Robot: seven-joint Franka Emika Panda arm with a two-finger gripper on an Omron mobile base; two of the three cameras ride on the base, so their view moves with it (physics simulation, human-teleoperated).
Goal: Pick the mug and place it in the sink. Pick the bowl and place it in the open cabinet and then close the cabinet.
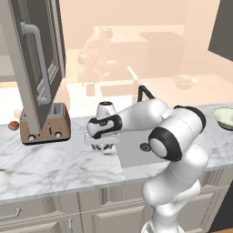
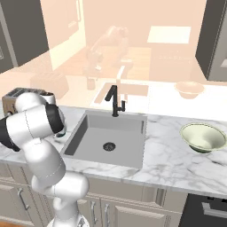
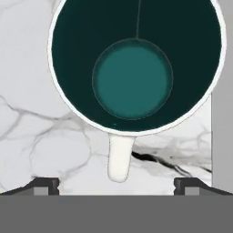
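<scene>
Hovers over the mug (image 3: 134,68) with the gripper (image 3: 116,184) spread wide and nothing between its fingers, looking straight down into the teal inside, white handle towards the tips. Stands upright on the marble counter (image 1: 59,159), just left of the sink (image 2: 106,137), right of the toaster (image 1: 45,127). Sits far right on the counter: bowl (image 2: 203,136).

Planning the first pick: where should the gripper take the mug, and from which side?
From straight above, where the open gripper already hangs. The mug stands upright on the marble counter with its mouth open upward. Probably close across the rim wall or round body, keeping the fingers off the white handle, which sticks out sideways.
</scene>
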